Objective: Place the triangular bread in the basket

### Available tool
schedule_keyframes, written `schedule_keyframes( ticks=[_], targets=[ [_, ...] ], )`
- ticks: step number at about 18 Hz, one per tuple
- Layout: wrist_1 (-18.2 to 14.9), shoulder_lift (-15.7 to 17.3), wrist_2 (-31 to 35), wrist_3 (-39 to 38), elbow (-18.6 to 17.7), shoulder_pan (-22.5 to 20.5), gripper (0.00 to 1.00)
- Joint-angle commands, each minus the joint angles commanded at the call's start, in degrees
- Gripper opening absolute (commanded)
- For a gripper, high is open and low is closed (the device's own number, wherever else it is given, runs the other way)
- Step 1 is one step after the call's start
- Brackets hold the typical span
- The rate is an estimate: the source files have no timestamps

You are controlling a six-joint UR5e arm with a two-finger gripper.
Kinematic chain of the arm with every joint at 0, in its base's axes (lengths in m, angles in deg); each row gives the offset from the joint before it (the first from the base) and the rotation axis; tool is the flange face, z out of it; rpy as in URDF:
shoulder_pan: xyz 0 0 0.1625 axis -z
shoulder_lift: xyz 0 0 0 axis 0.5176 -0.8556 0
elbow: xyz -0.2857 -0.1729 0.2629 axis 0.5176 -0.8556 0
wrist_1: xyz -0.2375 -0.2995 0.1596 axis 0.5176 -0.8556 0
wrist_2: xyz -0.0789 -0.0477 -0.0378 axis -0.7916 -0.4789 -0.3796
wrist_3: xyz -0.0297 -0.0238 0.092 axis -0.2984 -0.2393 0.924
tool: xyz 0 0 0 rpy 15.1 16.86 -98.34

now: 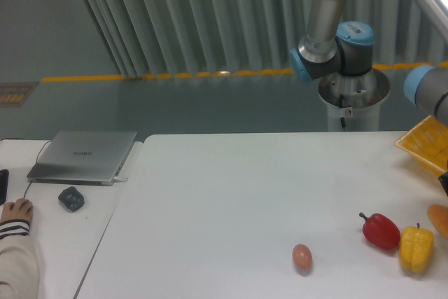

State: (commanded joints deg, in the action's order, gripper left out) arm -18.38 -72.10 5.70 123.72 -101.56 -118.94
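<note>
At the right edge, an orange-brown piece [439, 220] is cut off by the frame; it looks like the triangular bread. Just above it, a dark sliver of my gripper [444, 185] shows at the frame's edge, with its fingers out of view. It holds the piece. The bright yellow basket [424, 143] sits tilted at the table's far right, partly behind the arm's blue-capped wrist [424, 90] and partly out of frame.
A red pepper [381, 231] and a yellow pepper [416, 248] lie at the front right, with a brown egg [302, 257] to their left. On a side table at the left are a laptop [84, 155], a mouse [71, 198] and a person's hand [15, 210].
</note>
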Motion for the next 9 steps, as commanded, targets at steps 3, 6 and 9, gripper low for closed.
schedule_keyframes(
  ticks=[3,6,9],
  targets=[
    [-2.54,1.76,-0.26,3.68,0.96,-2.81,0.0],
    [-4.22,2.72,-1.32,9.48,1.58,-6.76,0.0],
    [-4.31,2.73,-1.41,15.28,1.58,-10.28,0.0]
  ],
)
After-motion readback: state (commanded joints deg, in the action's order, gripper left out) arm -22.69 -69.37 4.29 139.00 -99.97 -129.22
